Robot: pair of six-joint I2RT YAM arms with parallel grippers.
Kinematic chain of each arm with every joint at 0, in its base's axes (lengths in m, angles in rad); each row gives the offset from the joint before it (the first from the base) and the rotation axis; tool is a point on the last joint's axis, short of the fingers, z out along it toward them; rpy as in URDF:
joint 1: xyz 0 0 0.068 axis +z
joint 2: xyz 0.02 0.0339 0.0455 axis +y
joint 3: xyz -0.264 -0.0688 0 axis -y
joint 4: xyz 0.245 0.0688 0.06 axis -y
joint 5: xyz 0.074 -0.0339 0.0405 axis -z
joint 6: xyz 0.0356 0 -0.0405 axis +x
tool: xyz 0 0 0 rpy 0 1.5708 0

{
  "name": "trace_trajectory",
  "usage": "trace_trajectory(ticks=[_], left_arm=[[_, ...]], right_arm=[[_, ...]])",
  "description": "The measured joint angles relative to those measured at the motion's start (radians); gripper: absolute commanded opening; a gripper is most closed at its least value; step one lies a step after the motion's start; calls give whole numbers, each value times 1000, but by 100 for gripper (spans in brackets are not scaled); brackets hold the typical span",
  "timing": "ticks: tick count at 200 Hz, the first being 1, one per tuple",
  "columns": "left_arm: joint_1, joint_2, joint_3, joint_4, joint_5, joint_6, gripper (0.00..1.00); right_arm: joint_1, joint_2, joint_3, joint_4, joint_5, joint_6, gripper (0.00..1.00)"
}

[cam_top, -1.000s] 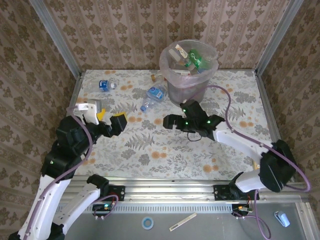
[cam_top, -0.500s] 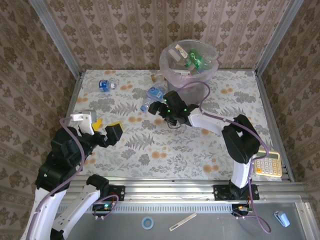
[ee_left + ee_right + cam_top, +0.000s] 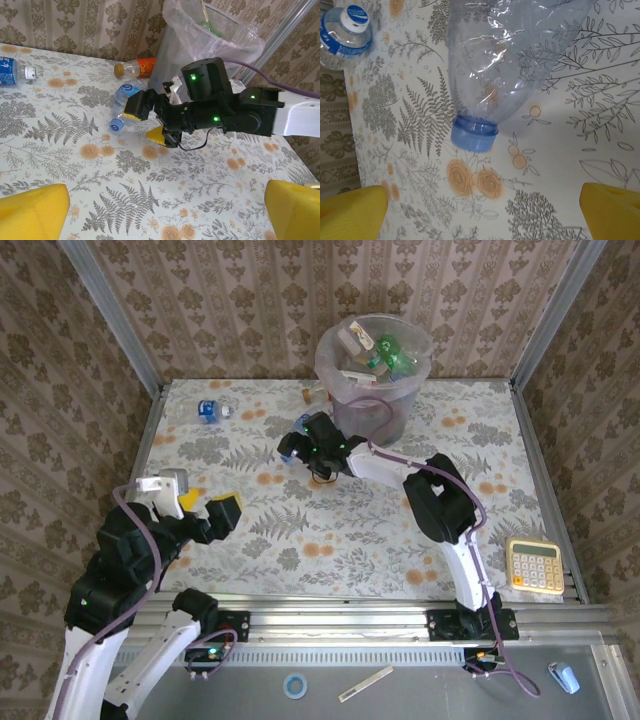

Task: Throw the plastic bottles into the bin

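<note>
**Papered walls, flowered table: right arm lines up on a lying bottle**

From above, brown patterned wallpaper (image 3: 250,300) closes in a fern-printed table (image 3: 300,540). The bin (image 3: 340,405), already holding several bottles, stands at the far edge. Just left of it, the right gripper (image 3: 290,448) reaches over a clear bottle (image 3: 303,424) lying on the cloth. An orange-labelled bottle (image 3: 312,395) lies beside the bin, and a blue-labelled bottle (image 3: 208,410) lies well to the far left. The left gripper (image 3: 208,508) hangs near the left side, spread wide and empty. A calculator (image 3: 533,565) sits near right.

The left wrist camera shows the right gripper side-on, with its yellow pads (image 3: 134,107) parted to the right of the clear bottle's blue-capped end. Neither pad appears to touch the bottle.

The right wrist camera looks down at a slant. The bottle's blue cap (image 3: 474,137) points toward the spread fingers (image 3: 352,212), and the crumpled body lies farther out. Nothing is held.

The step in hand looks to be the approach for a pick. The neck is narrow and the thin body dents easily, so the grip would probably hold better a little farther along, on the shoulder. The arm should come down until both pads sit level with the bottle's sides before closing, or the bottle may roll away.
</note>
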Motion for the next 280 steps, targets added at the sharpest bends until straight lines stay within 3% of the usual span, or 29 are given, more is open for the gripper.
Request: trace_trajectory(ticks=[158,210,280], left_arm=[[0,-27,13,-41,-12,-19,100],[0,-28,13,-41,-19,-19,100],[0,-28,12,-39,-18,-26,100]], right_arm=[[-3,249,358,-194,112,92,98],[-3,277,403,-228,126,93,87],[-5,278,389,-241,133,78,65]])
